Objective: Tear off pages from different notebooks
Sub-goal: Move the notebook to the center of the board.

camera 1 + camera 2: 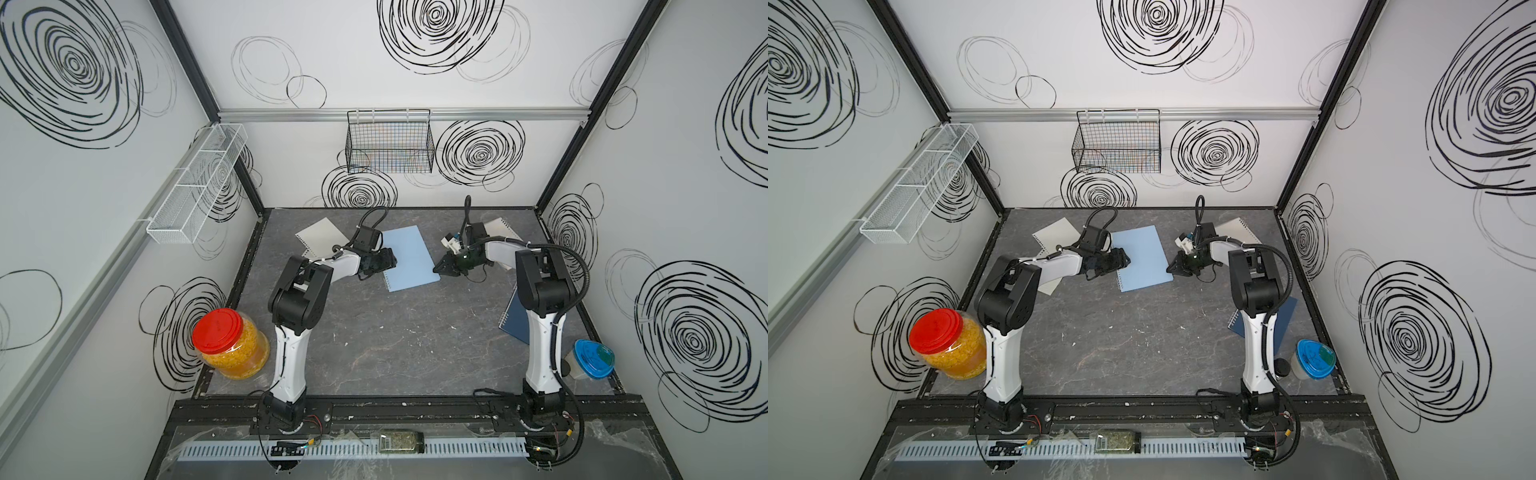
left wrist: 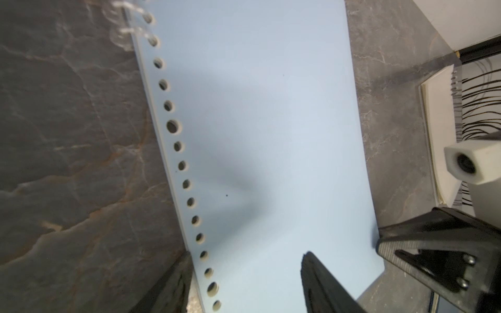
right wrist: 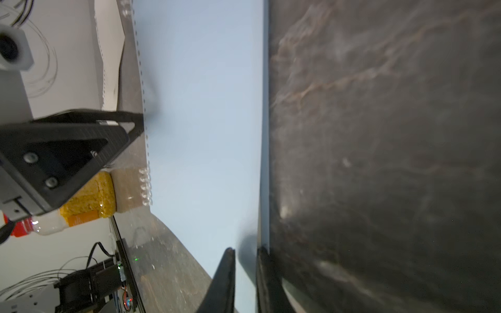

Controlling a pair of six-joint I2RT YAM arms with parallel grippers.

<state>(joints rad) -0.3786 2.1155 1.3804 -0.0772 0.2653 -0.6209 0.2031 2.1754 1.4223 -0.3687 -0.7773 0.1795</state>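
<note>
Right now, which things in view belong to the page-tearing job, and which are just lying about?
Job: light-blue notebook, navy notebook, cream wire-bound notebook, loose pages.
Lying about: red-lidded jar, blue-lidded container, black wire basket, white mesh rack.

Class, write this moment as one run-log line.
left claw: open, astride punched edge of light-blue notebook | right claw: pinching its opposite edge
</note>
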